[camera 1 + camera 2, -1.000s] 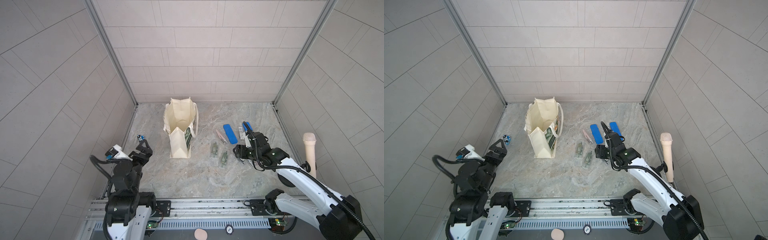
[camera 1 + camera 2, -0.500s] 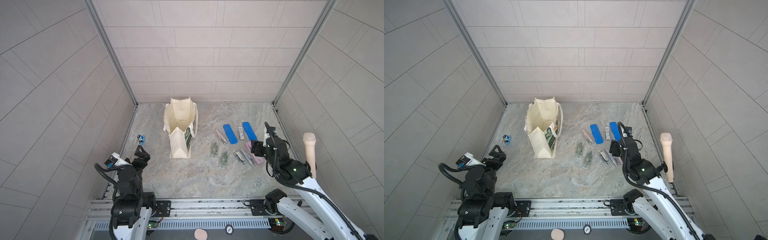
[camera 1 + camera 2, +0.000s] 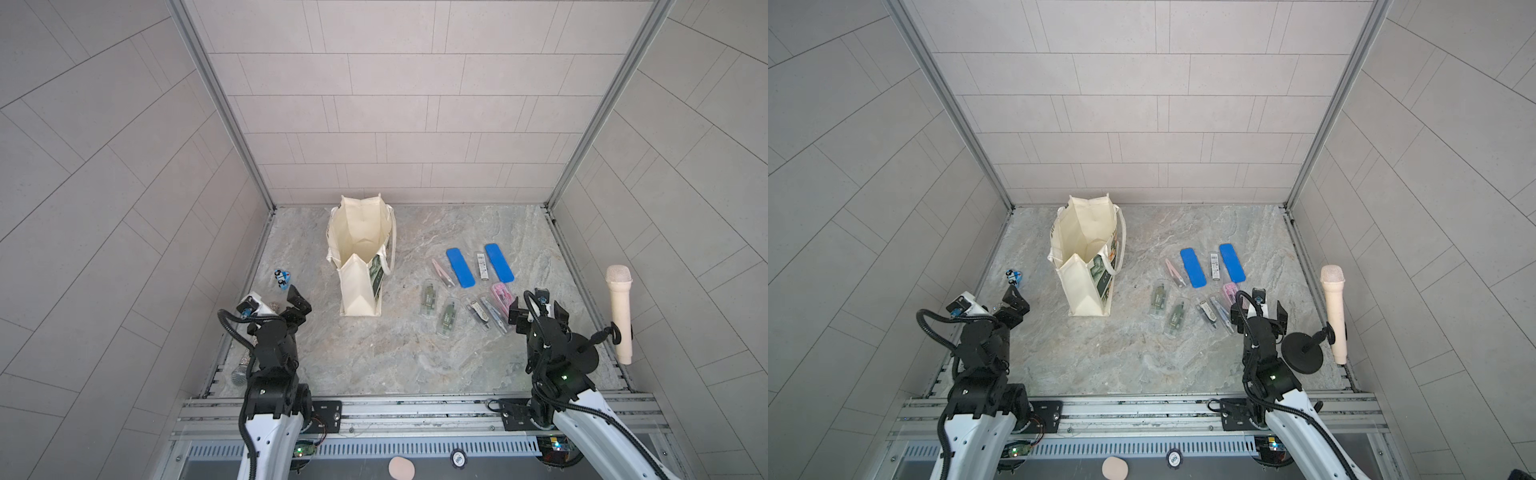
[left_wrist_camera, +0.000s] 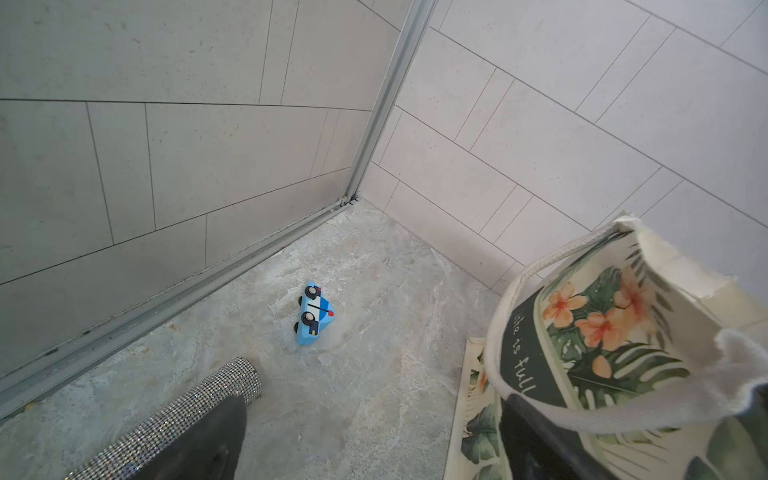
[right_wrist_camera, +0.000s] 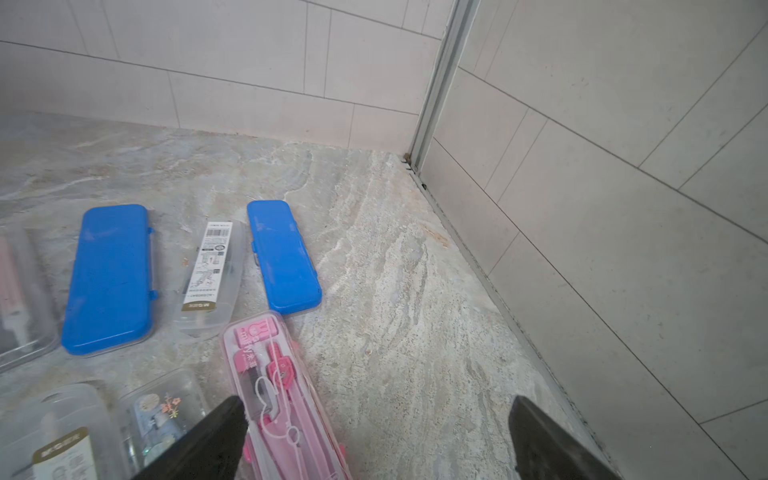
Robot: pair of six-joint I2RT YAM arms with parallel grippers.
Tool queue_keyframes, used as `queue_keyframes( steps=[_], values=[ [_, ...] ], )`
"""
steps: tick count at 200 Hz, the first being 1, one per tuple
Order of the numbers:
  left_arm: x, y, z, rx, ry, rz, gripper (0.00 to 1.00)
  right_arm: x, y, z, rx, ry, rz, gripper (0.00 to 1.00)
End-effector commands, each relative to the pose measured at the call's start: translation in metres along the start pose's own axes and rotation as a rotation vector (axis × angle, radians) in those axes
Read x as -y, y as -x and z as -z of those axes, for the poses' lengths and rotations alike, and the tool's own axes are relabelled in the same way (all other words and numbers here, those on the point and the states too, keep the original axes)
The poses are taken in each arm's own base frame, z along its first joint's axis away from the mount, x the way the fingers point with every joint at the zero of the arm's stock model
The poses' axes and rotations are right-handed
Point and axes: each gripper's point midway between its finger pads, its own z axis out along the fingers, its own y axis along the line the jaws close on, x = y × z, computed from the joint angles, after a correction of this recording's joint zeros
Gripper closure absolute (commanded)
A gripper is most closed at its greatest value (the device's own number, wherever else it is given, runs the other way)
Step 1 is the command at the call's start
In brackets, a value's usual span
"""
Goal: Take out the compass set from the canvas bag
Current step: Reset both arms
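Both jaws gape empty; only the left wrist view shows lettering on the canvas bag (image 4: 602, 332).

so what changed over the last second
The right pincer opened fully, apparently releasing the pink case, and pulled back from beside the blue cases toward the robot's base. The case now lies on the table. The canvas bag, toy car and other cases stayed put; the left pincer stayed open, near where it was.
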Motion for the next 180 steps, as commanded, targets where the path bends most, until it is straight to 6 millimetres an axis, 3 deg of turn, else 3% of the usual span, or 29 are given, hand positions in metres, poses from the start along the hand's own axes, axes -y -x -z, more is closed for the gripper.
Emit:
queue_keyframes(
  steps=[1,46,105,128,156,180],
  values=[
    [0.003,0.008,-0.01,0.067,0.0,-0.032,0.0,-0.002,0.025,-0.013,0.088,0.01,-0.087,0.0],
    [-0.007,-0.018,-0.039,0.059,0.056,-0.163,0.0,-0.003,0.026,-0.054,0.023,-0.003,-0.122,0.0],
    [-0.02,-0.042,-0.062,0.008,0.135,-0.254,0.0,-0.027,0.03,-0.082,0.085,0.051,-0.125,0.0],
    [-0.017,-0.045,-0.071,0.028,0.12,-0.288,0.0,-0.036,0.015,-0.091,0.082,0.073,-0.112,0.0],
    [0.003,-0.054,-0.087,0.02,0.027,-0.315,0.0,-0.048,0.015,-0.101,0.071,0.104,-0.057,0.0],
    [0.001,-0.065,-0.101,0.011,0.037,-0.313,0.0,-0.057,0.016,-0.115,-0.018,0.124,-0.023,0.0]
  ],
)
